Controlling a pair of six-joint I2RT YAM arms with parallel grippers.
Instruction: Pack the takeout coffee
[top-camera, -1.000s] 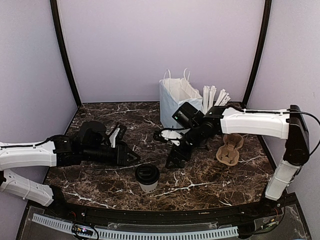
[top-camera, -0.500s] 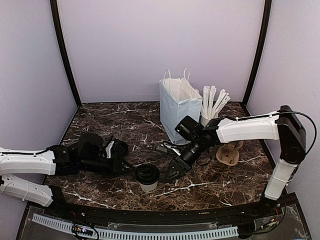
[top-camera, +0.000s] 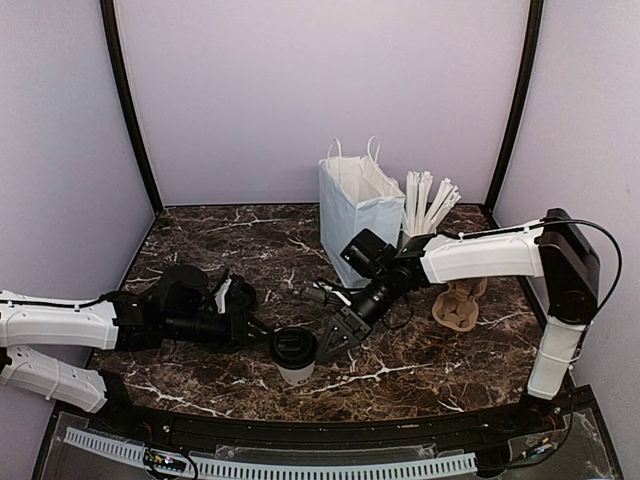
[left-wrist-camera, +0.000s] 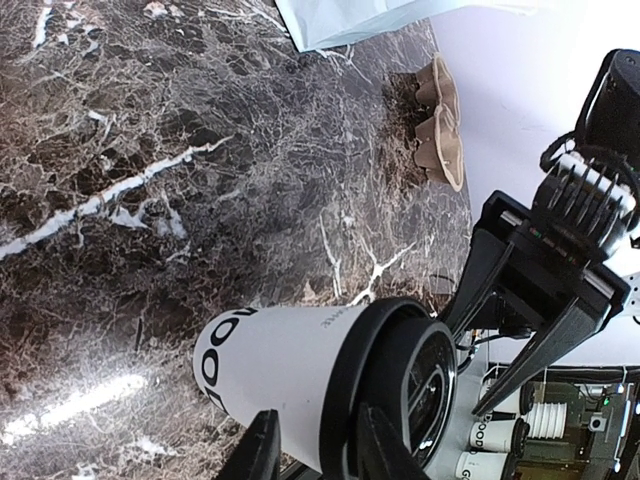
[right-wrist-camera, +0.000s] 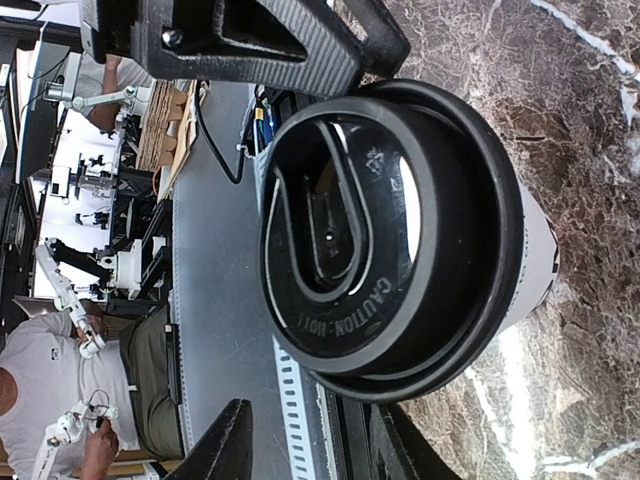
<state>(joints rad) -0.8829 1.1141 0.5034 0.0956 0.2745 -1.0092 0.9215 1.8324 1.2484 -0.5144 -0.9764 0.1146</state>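
The takeout coffee (top-camera: 295, 354), a small white cup with dark letters and a black lid, stands upright near the table's front edge. My left gripper (top-camera: 262, 337) reaches in from the left, its tips against the cup's side just under the lid rim. In the left wrist view the narrow-set gripper (left-wrist-camera: 320, 425) lies in front of the cup (left-wrist-camera: 290, 375), and nothing sits between its fingers. My right gripper (top-camera: 328, 343) comes in from the right. In its wrist view the right gripper (right-wrist-camera: 312, 430) stands apart at the edge of the lid (right-wrist-camera: 390, 230).
A tall white paper bag (top-camera: 355, 208) stands open at the back. Beside it on the right is a white cup of long white sticks (top-camera: 426, 212). A brown pulp cup carrier (top-camera: 460, 298) lies right of the right arm. The table's front edge runs just in front of the coffee.
Both arms have closed in on the coffee, the left from the left, the right swinging down from near the bag. Both pairs of jaws have narrowed. The cup has stayed put.
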